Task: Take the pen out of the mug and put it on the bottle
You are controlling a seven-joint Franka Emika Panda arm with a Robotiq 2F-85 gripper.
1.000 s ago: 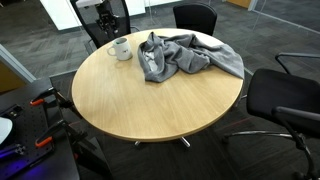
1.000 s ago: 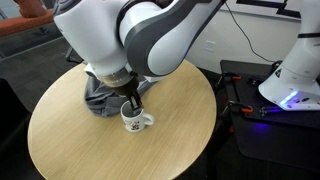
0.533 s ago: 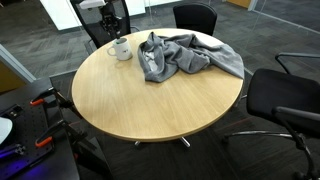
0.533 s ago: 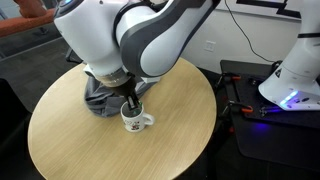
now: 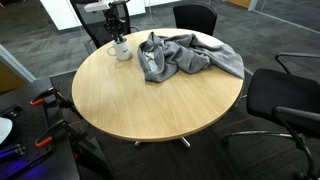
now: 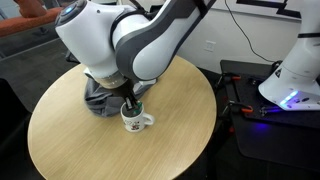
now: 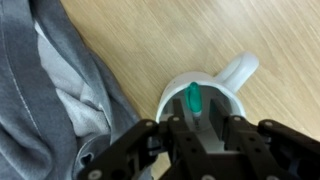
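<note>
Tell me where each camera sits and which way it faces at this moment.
Exterior view: high, to one side of the arm, facing across the round table to the mug and grey cloth at its far side; the arm shows only at the top and left edges.
Exterior view: close beside the arm, looking down at the table; the arm fills the upper frame, gripper at the mug.
Wrist view: straight down into the mug, green pen inside; the gripper shows along the bottom.
Shared: all three show mug and cloth.

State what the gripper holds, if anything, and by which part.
Cannot be told: the pen, in the mug, has its top inside the gripper.
</note>
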